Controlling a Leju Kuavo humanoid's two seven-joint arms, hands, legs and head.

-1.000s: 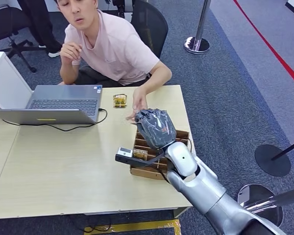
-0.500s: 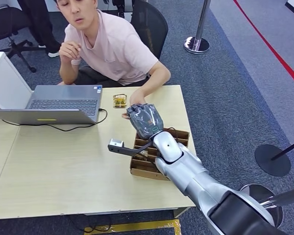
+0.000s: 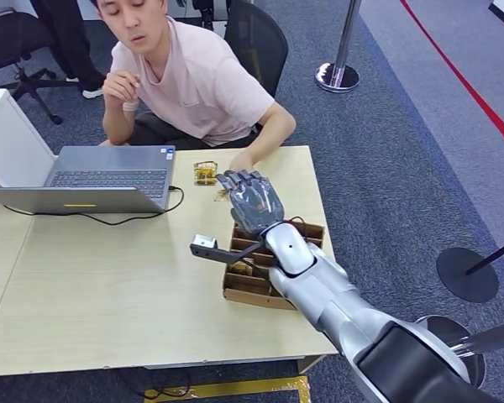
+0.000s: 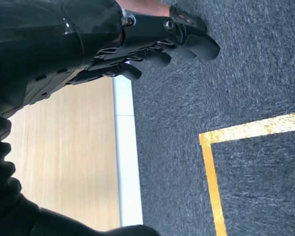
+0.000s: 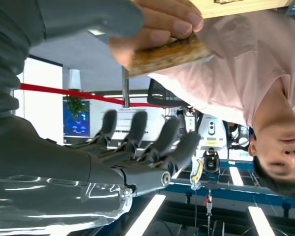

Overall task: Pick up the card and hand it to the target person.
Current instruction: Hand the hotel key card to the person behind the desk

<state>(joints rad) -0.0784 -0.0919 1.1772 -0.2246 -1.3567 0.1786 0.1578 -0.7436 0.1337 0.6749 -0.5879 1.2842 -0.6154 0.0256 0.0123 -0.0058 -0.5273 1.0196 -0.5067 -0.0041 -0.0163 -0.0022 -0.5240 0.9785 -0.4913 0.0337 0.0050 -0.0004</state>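
**Card Passes to the Person's Fingers**

As our right hand (image 3: pixel 254 201) reaches over the far side of the table (image 3: pixel 110 285) toward the person (image 3: pixel 192 75), we judge the handover to be at its very end or just done. In the right wrist view, the card (image 5: pixel 168 51) sits pinched between the person's fingers (image 5: pixel 164 24), thumb on one face and fingertips on the other. Our own fingers (image 5: pixel 153 142) lie extended and apart from one another, well clear of the card, with nothing between them. So we read the handover as finished and the card as delivered; what is left, in our judgement, is only to draw the arm back. Whether our thumb touches the card at all, we cannot tell.

The card looks thin, flat and stiff, with a mottled yellow-brown face, seen nearly edge-on. In the head view it shows as a small yellowish sliver (image 3: pixel 223 195) just beside our fingertips, above the table between the brown slotted tray (image 3: pixel 249 290) and a similar yellowish item (image 3: pixel 205 172) lying near the laptop (image 3: pixel 103 176).

Our left hand (image 4: pixel 146 44) hangs beside the table edge above the carpet, its fingers loosely together, slightly curled and holding nothing.
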